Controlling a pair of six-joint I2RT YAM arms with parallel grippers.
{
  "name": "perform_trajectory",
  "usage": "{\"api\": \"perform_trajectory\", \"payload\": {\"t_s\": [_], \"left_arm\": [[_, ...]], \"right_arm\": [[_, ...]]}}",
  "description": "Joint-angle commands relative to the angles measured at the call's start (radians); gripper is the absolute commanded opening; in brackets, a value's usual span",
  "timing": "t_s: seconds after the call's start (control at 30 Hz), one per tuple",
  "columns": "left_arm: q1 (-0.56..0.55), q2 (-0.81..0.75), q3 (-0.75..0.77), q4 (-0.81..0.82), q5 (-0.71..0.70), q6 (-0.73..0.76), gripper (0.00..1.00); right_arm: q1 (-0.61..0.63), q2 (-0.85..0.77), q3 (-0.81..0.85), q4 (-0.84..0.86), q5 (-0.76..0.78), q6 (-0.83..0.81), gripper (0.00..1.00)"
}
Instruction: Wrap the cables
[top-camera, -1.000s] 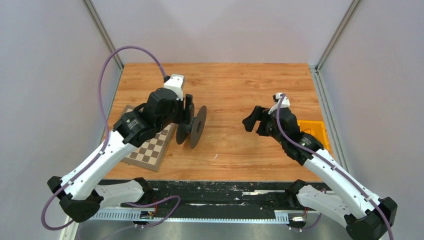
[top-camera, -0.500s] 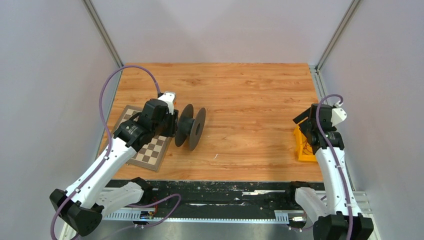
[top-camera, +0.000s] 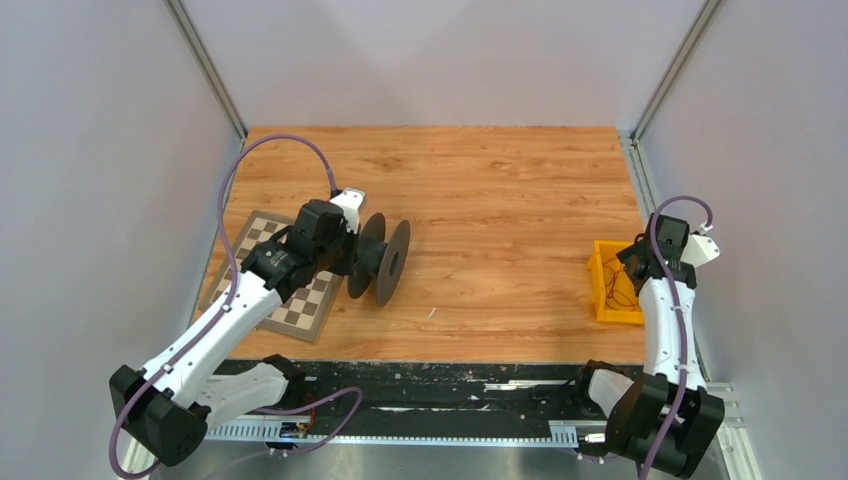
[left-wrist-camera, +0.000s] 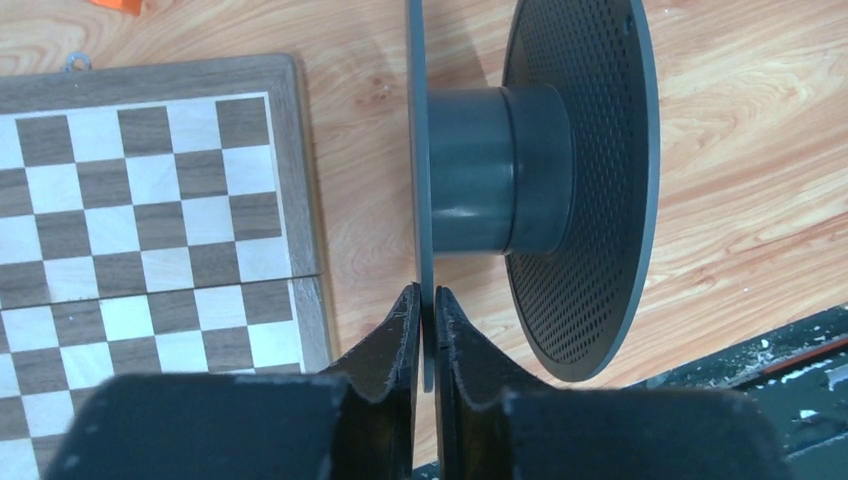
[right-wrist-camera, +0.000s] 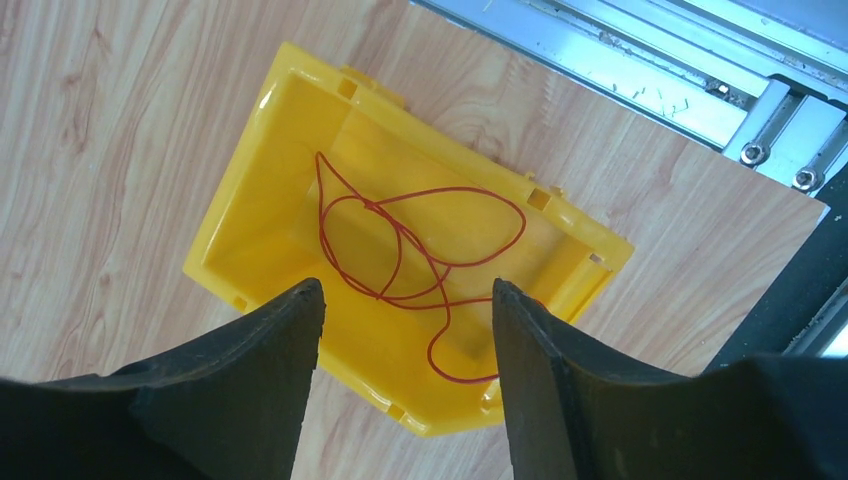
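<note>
You're looking at a wooden table (top-camera: 480, 180) boxed in by plain pale grey walls (top-camera: 440, 50) on its left, far and right sides, all evenly lit. Aluminium posts (top-camera: 206, 65) rise from its two far corners. A metal rail (top-camera: 645, 205) runs along its right edge and a black strip (top-camera: 450, 385) lines its near edge.

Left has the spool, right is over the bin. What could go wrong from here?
1. The wire lies in thin, tangled loops on the floor of the bin. The open right fingers may close on nothing, or snag a loop and drag the bin.
2. The left fingers pinch only the thin flange edge of the spool, so it may pivot or slip once the wire pulls on it.
</note>
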Motion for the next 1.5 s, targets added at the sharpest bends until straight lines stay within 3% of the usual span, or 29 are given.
{"api": "perform_trajectory", "payload": {"t_s": [0.0, 0.23, 0.47, 0.77, 1.1, 1.37, 1.47], "left_arm": [[0.005, -0.006, -0.004, 0.047, 0.036, 0.036, 0.11], [0.005, -0.025, -0.014, 0.073, 0.049, 0.027, 0.08], [0.005, -0.015, -0.014, 0.083, 0.066, 0.009, 0.10], [0.005, 0.000, -0.014, 0.082, 0.069, 0.014, 0.11], [0.003, 0.005, -0.020, 0.080, 0.081, 0.014, 0.12], [0.005, -0.005, -0.030, 0.083, 0.091, 0.011, 0.12], [0.005, -0.011, -0.033, 0.083, 0.091, 0.010, 0.12]], "right_arm": [[-0.029, 0.026, -0.026, 0.075, 0.022, -0.015, 0.60], [-0.049, 0.080, -0.086, 0.167, -0.051, -0.025, 0.58], [-0.049, 0.116, -0.067, 0.208, -0.204, -0.217, 0.65], [-0.042, 0.042, -0.059, 0.198, -0.289, -0.304, 0.66], [-0.013, 0.054, -0.044, 0.123, -0.210, -0.348, 0.65], [-0.004, 0.085, -0.030, 0.069, -0.079, -0.314, 0.59], [-0.005, 0.126, -0.019, 0.057, -0.079, -0.312, 0.52]]}}
